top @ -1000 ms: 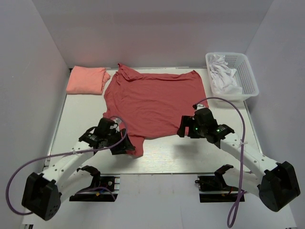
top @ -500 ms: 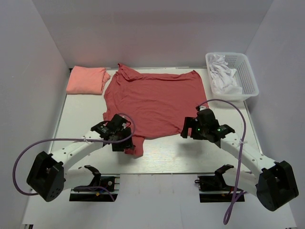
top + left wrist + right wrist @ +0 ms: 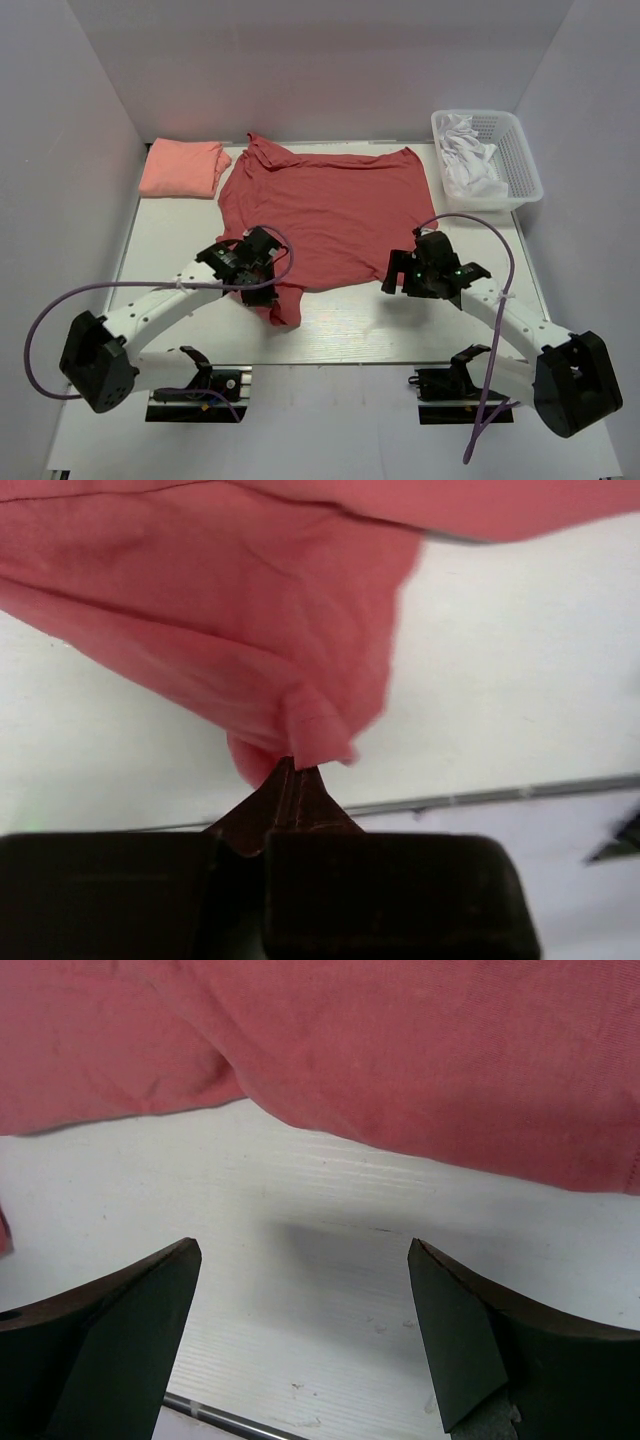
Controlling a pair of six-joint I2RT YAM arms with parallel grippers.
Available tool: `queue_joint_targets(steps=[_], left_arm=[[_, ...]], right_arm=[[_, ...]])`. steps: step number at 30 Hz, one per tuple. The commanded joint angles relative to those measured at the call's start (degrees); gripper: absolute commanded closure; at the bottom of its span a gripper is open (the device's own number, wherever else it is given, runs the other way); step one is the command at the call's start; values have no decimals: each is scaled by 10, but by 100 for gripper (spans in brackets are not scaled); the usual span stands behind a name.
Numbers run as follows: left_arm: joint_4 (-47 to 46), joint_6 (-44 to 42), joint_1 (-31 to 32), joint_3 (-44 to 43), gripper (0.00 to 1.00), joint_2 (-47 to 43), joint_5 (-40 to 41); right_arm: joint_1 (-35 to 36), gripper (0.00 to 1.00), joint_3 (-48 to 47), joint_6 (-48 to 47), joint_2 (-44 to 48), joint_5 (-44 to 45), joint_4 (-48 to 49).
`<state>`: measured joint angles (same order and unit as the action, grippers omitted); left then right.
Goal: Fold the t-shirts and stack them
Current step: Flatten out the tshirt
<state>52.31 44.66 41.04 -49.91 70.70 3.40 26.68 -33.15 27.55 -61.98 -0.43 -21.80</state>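
The large brick-red t-shirt point(image 3: 320, 205) lies spread flat across the middle of the table. My left gripper point(image 3: 270, 298) is shut on the shirt's near-left sleeve, and the left wrist view shows a bunched fold of red cloth point(image 3: 300, 725) pinched at the gripper point(image 3: 295, 770) tips. My right gripper point(image 3: 397, 278) hovers at the shirt's near-right hem. It is open point(image 3: 300, 1250) over bare table, with the hem point(image 3: 420, 1150) just ahead and nothing between its fingers. The salmon-pink t-shirt point(image 3: 182, 167) lies folded at the far left.
A white plastic basket point(image 3: 522, 150) holding crumpled white cloth point(image 3: 468, 160) stands at the far right. The table's front edge point(image 3: 330, 362) runs just behind both grippers. White walls close in the left, right and back.
My left gripper has turned almost in place at the sleeve and its jaws have closed on the cloth. The right gripper has shifted only slightly and stays open.
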Motion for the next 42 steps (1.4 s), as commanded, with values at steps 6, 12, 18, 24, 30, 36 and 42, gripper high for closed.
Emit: queue_joint_targets(steps=[6,12,18,24,30,36,42], left_arm=[[159,37,5,-102,100,-61,-55],[200,95,5,8,100,-70,-78],[285,140,5,15,100,-96,-51],[285,155,-7,-43,94,-109,-2],[285,140,-1,-50,0,-90,-8],[251,115,-1,-71,0,-60,38],[43,55,-24,-72,0,26,159]], right_arm=[[-16,10,-4,-8,-26,21,24],[-29,10,5,-16,-31,21,22],[-40,10,2,-22,-44,23,25],[-42,10,1,-48,-44,-26,42],[-44,10,-7,-58,-16,1,31],[-45,10,-19,-48,-29,-3,37],[-48,10,-70,-43,-96,1,66]])
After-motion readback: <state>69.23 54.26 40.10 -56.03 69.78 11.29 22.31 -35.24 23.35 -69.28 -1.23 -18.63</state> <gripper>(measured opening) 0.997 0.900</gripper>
